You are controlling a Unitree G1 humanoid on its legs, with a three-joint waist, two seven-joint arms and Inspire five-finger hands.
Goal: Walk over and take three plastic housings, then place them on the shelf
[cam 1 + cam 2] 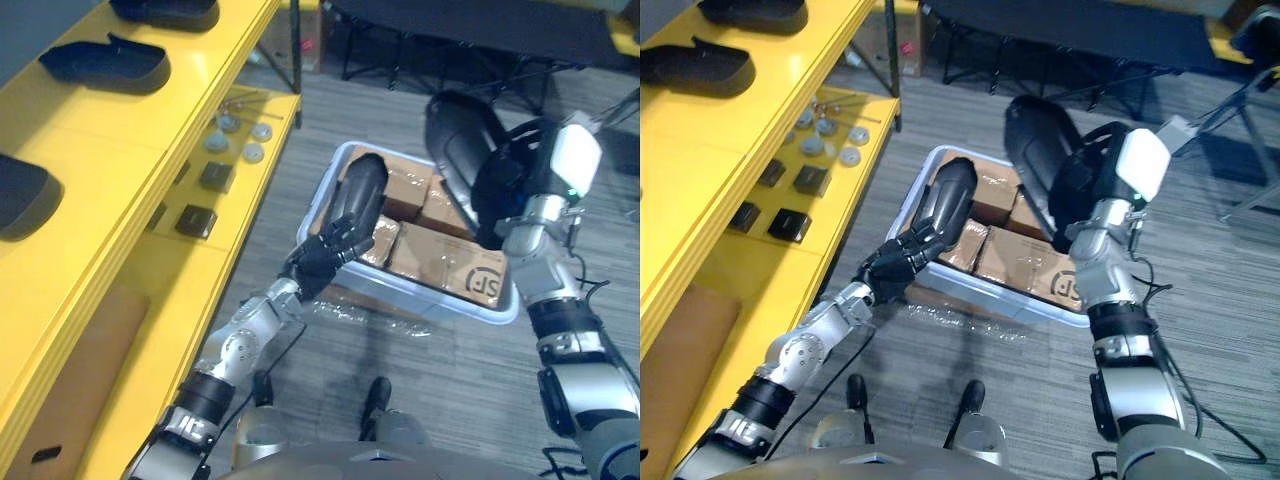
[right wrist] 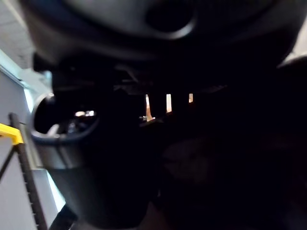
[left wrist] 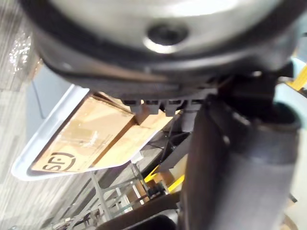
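"So, where were the housings?"

"One in the right hand, one still in the bin by the left hand. Nearest, the left hand (image 1: 322,255) had its fingers spread at the lower end of the left housing (image 1: 365,190). Its long axis ran up and away from the palm, in the bin (image 1: 430,302) of cardboard boxes (image 1: 440,255) on the floor (image 1: 470,380)."

"And the other?"

"The right hand (image 1: 505,205), held higher, was wrapped round the right housing (image 1: 455,135), which leaned up and toward the robot's left, over the bin's far side."

"Which way was the shelf?"

"Off to the robot's left. The yellow shelf (image 1: 120,150) ran along that side, so I'd judge the left hand the nearer one. The housing by it would need to be gripped, then swung left, away from the bin. Small parts (image 1: 240,135) sat on the lower tier. Further back, similar dark housings (image 1: 105,62) lay on the top tier."

"Did the wrist views add anything?"

"The left one showed the bin's rim and a box. The right one showed mostly the dark hand itself. The shelf appeared in the eye views."
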